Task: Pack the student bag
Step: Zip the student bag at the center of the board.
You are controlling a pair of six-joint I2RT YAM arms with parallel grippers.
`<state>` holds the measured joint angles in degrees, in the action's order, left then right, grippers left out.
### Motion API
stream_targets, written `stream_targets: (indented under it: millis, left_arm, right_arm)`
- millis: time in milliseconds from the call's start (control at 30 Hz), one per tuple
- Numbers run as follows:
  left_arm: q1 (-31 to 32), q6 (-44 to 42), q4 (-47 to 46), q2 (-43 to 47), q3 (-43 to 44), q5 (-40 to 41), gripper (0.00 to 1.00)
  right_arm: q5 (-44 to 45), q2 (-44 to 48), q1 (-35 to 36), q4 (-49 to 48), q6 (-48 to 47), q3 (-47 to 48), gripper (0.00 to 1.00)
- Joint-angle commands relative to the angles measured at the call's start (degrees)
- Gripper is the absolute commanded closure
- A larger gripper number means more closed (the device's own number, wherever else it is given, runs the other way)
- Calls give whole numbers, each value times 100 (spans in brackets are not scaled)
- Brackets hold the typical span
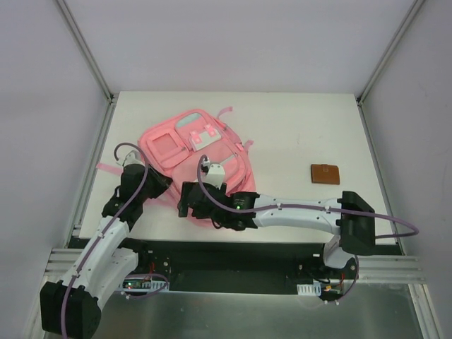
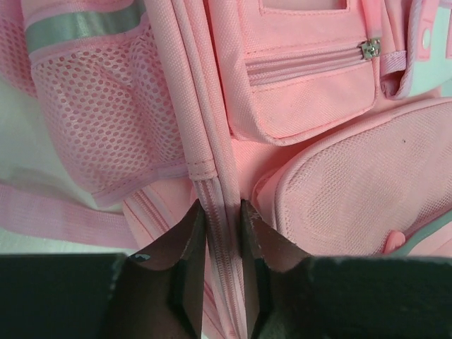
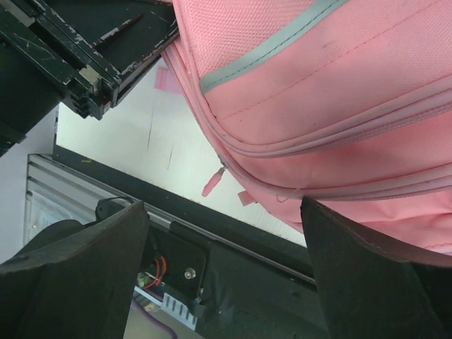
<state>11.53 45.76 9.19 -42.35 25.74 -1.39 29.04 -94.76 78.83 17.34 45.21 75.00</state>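
Looking down from the top, you see the student bag (image 1: 191,145) lying flat on the white table (image 1: 296,120), a bit left of the middle, with both arms reaching to its near side. Only this view shows the small brown flat thing (image 1: 325,173) on the right, well apart from the bag, with white table between them. A pink strap (image 1: 106,168) reaches out near the table's left edge. The left wrist view shows what the top view hides: the left gripper (image 2: 222,240) has its fingers (image 2: 187,254) nearly together, pinching the bag's zip seam (image 2: 212,183) between a mesh pocket (image 2: 106,120) and the front pockets. The right wrist view shows the right gripper (image 3: 226,275) with its fingers (image 3: 78,275) wide apart and nothing held. The bag's near side sits just past them, and a strip of white table shows between the bag and the table's near edge, where a little pink zip pull (image 3: 212,185) hangs.
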Motion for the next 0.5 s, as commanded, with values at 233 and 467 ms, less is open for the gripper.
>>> stream_targets:
  millis: [233,467]
  left_arm:
    - [-81,-242,-524,-178,-51,-757,92]
    - [-81,-655,-515,25,63,-1012,100]
  right_arm:
    - [-426,-280,159,234,497,753,18]
    - [-969,-402,186,349,1349,542,25]
